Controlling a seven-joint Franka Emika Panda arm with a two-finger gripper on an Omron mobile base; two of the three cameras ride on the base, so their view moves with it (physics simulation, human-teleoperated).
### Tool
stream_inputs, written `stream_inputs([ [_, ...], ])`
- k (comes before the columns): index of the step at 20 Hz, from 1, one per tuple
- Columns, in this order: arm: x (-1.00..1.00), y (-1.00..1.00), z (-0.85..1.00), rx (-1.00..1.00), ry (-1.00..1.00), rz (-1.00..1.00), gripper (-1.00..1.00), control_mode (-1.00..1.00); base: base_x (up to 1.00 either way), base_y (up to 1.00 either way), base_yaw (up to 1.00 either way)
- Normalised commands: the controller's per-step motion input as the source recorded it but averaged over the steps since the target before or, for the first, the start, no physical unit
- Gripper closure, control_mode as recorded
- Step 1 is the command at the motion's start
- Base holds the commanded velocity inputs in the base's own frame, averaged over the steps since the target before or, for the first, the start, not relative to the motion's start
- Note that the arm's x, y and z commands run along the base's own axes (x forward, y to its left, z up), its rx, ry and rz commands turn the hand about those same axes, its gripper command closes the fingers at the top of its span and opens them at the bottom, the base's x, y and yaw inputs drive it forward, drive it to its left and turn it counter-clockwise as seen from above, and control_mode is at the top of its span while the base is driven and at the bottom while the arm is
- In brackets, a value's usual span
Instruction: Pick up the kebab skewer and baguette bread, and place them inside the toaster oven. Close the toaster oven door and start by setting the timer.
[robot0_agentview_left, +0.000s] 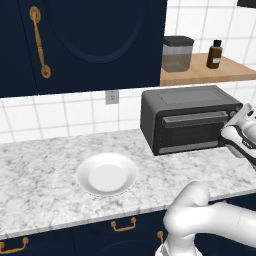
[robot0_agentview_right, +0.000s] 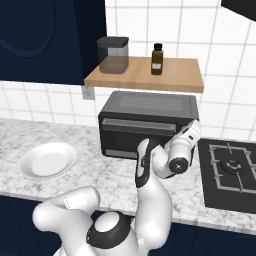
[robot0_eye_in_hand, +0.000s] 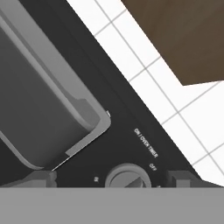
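The gripper stands wide, its jaws either side of the timer knob on the toaster oven, holding nothing. The toaster oven door is shut. The oven sits at the worktop's back edge; a white plate lies empty near the front edge.

Dark grey toaster oven, white plate
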Motion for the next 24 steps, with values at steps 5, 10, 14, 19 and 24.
stream_inputs([
  [5, -0.02, -0.05, 0.0, 0.0, 0.0, 0.0, -1.0, -1.0, 0.0, 0.0, 0.0],
  [10, -0.02, -0.12, 0.0, 0.0, 0.0, 0.0, -1.0, -1.0, 0.0, 0.0, 0.0],
  [14, 0.0, -0.04, 0.0, 0.0, 0.0, 0.0, -1.0, -1.0, 0.0, 0.0, 0.0],
  [19, 0.0, 0.0, 0.0, 0.0, 0.0, 0.0, -1.0, -1.0, 0.0, 0.0, 0.0],
  [24, 0.0, 0.0, 0.0, 0.0, 0.0, 0.0, -1.0, -1.0, 0.0, 0.0, 0.0],
])
